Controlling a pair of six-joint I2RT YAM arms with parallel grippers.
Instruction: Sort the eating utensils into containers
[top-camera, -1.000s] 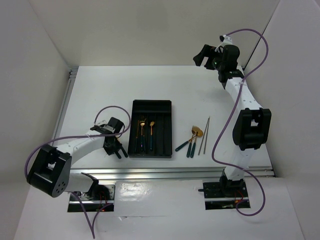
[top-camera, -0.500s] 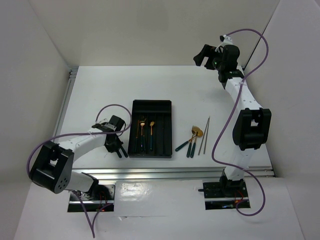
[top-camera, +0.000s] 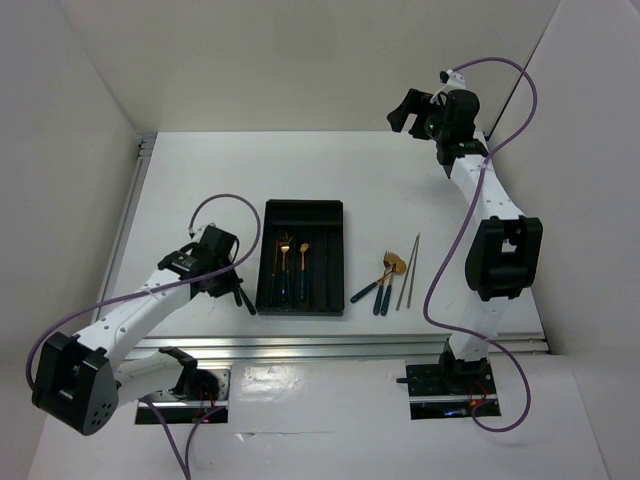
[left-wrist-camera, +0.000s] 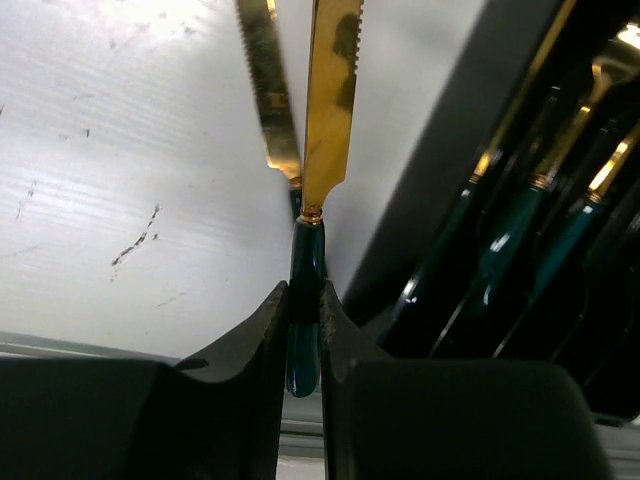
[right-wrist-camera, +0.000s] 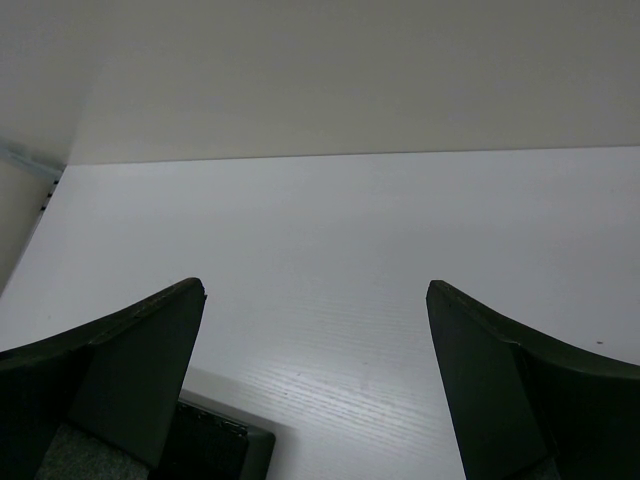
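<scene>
The left wrist camera gives us what the overhead view cannot resolve. The left gripper (left-wrist-camera: 305, 292) is clamped on the dark teal handle of a gold-bladed serrated knife (left-wrist-camera: 330, 110), and the blade points away from the fingers over the white table (left-wrist-camera: 120, 150). A second gold blade shape sits just left of it; we cannot tell whether it is a reflection or another knife. The left wall of the black rectangular plastic tray (left-wrist-camera: 440, 200) stands just beside the knife, between it and the compartments. Three gold utensils with teal handles (left-wrist-camera: 510, 250) lie in those compartments.

From above, we see the left gripper (top-camera: 240, 298) low at the tray's (top-camera: 328, 262) near left corner, outside the wall. The knife is too small to pick out there. A purple cable (top-camera: 225, 203) loops over the left arm. Right of the tray, well apart from both grippers, a small cluster of gold-and-teal utensils (top-camera: 378, 285) lies on the table. Two thin grey-brown chopsticks (top-camera: 408, 272) lie just beside that cluster.

The right gripper (top-camera: 405, 108) hangs high at the far side. Its own camera shows its fingers (right-wrist-camera: 130, 350) spread wide apart above the table.
</scene>
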